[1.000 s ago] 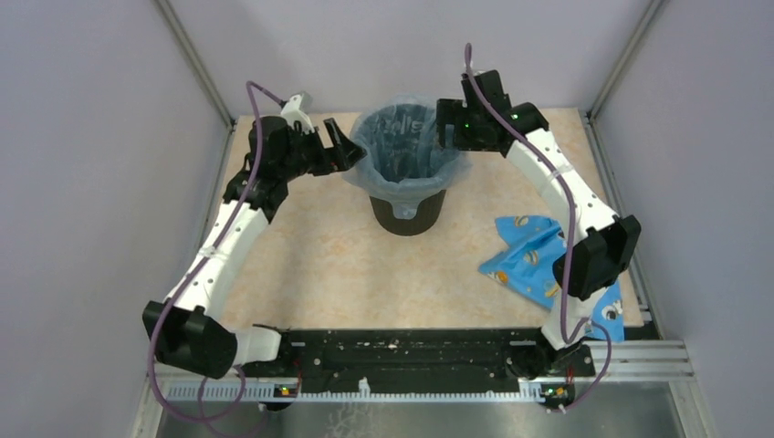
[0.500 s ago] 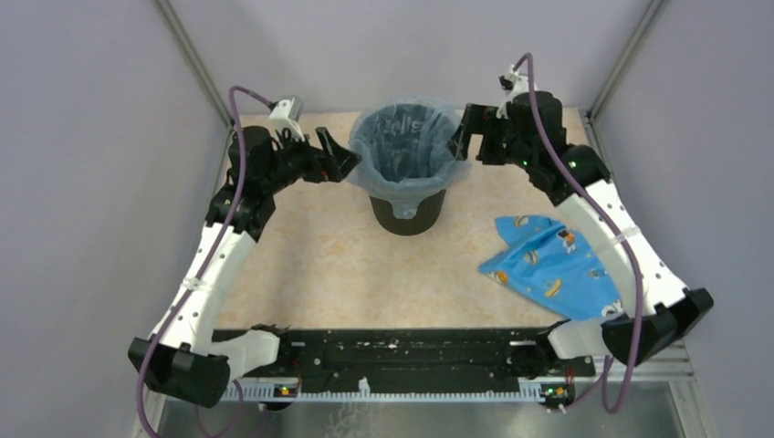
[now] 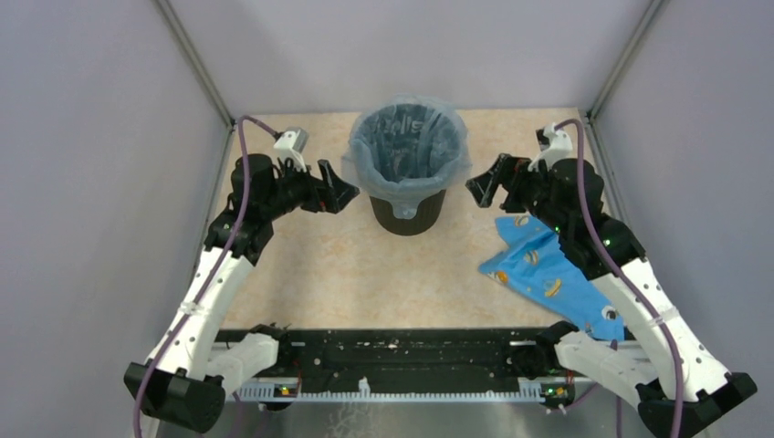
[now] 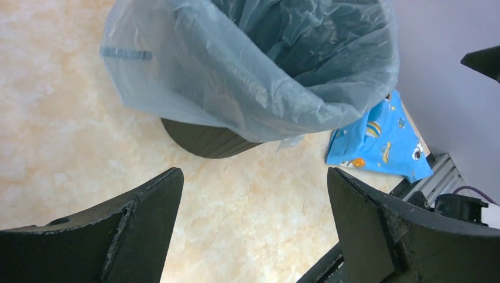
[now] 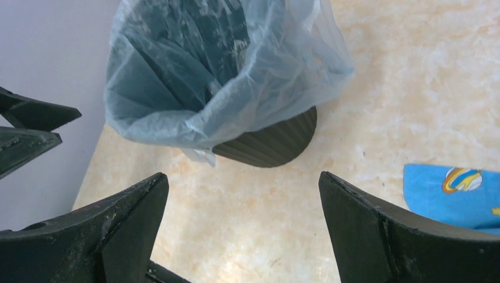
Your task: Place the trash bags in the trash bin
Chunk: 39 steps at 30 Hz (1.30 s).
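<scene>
The round black trash bin [image 3: 408, 213] stands at the table's far middle. The pale grey-blue trash bag [image 3: 406, 146] lines it, its rim folded out over the bin's top edge. The bag [image 4: 247, 65] and bin [image 4: 203, 138] show in the left wrist view, and the bag [image 5: 224, 71] and bin [image 5: 274, 144] in the right wrist view. My left gripper [image 3: 339, 187] is open and empty, just left of the bin. My right gripper [image 3: 482, 187] is open and empty, just right of the bin. Neither touches the bag.
A blue printed cloth [image 3: 548, 274] lies on the table at the right, under my right arm; it also shows in the left wrist view [image 4: 380, 141] and the right wrist view [image 5: 457, 197]. Grey walls enclose the table on three sides.
Both grippers have drawn back from the bin's rim, outward and toward the near side. The bag stays over the bin's rim.
</scene>
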Motion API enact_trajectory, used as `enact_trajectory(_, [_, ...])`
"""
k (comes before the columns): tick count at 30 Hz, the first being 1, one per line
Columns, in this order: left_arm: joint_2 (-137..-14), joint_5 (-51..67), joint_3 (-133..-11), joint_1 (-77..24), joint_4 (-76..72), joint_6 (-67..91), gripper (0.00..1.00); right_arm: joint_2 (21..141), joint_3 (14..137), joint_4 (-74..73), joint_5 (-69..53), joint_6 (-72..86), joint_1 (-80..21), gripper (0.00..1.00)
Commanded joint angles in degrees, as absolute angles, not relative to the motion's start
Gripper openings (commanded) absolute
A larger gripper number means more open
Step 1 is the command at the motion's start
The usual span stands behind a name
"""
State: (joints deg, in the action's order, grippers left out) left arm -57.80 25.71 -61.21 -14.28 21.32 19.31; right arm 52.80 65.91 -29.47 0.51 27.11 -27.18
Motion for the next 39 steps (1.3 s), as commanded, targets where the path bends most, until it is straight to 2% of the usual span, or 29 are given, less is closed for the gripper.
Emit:
enact_trajectory(1, [-54.6,22.8,-59.0,-14.1,22.1,17.8,0.98,48.2,61.7,-26.0,0.2,28.0,-26.8,0.99])
enact_trajectory(39, [-53.6,23.5,-55.9,-14.1,21.3,16.8,0.98,45.8,60.4,-26.6,3.3,27.9,-26.8,0.99])
